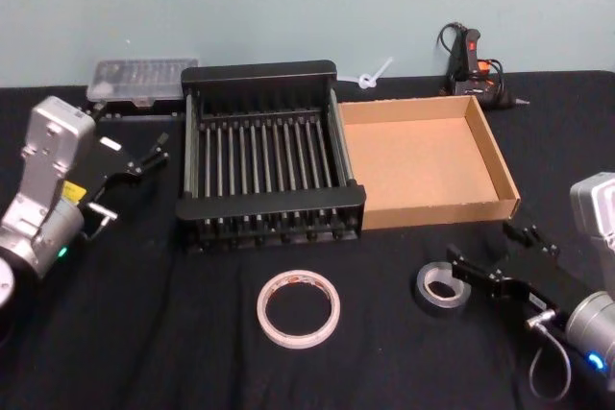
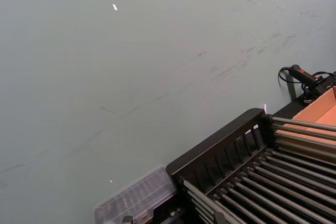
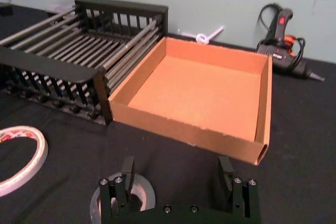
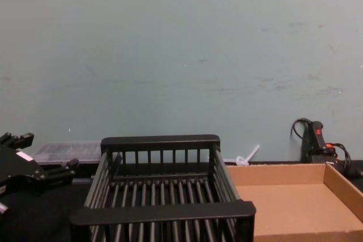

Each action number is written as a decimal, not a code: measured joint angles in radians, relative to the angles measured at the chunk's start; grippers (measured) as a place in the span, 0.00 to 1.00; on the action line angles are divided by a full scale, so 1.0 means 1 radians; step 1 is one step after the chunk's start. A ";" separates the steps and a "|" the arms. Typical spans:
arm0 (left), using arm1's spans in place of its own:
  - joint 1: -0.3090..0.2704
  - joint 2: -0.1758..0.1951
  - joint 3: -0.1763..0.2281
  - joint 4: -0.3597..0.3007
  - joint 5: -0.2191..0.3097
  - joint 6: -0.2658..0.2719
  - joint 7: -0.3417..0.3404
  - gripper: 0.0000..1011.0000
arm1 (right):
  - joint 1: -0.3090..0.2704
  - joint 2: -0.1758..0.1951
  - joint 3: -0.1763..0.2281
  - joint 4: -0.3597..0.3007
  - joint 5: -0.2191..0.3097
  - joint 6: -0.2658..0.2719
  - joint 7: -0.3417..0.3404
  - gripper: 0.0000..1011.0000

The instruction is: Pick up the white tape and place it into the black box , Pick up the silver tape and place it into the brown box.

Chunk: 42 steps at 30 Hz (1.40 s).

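The white tape lies flat on the black cloth in front of the black box; it also shows in the right wrist view. The silver tape lies flat to its right, in front of the brown box. My right gripper is open just right of the silver tape. In the right wrist view one finger stands over the roll and the other is beside it. My left gripper hangs open left of the black box, holding nothing. Both boxes are empty.
A clear plastic case lies behind the black box at the left. A black glue gun with its cable and a white cable tie lie behind the brown box. A pale green wall closes off the back.
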 joint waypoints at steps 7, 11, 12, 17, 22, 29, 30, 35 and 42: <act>0.000 0.000 0.000 0.000 0.000 0.000 0.000 0.99 | 0.004 -0.014 0.004 0.012 -0.005 0.043 0.019 0.99; 0.000 0.000 0.000 0.000 0.000 0.000 0.000 0.99 | 0.008 -0.017 0.006 0.015 -0.008 0.064 0.030 0.99; 0.000 0.000 0.000 0.000 0.000 0.000 0.000 0.99 | 0.010 -0.018 0.006 0.015 -0.010 0.073 0.034 0.99; 0.000 0.000 0.000 0.000 0.000 0.000 0.000 0.99 | 0.014 -0.023 0.010 0.018 -0.016 0.092 0.048 0.99; 0.000 0.000 0.000 0.000 0.000 0.000 0.000 0.99 | 0.016 -0.027 0.011 0.019 -0.028 0.106 0.066 0.99; 0.000 0.000 0.000 0.000 0.000 0.000 0.000 0.99 | 0.013 -0.028 0.014 0.015 -0.046 0.124 0.084 0.99; 0.000 0.000 0.000 0.000 0.000 0.000 0.000 0.99 | 0.012 -0.028 0.015 0.015 -0.048 0.126 0.086 0.99; 0.000 0.000 0.000 0.000 0.000 0.000 0.000 0.99 | 0.011 -0.036 0.019 0.015 -0.061 0.135 0.094 0.99; 0.000 0.000 0.000 0.000 0.000 0.000 0.000 0.99 | 0.017 -0.052 0.022 0.025 -0.078 0.146 0.104 0.99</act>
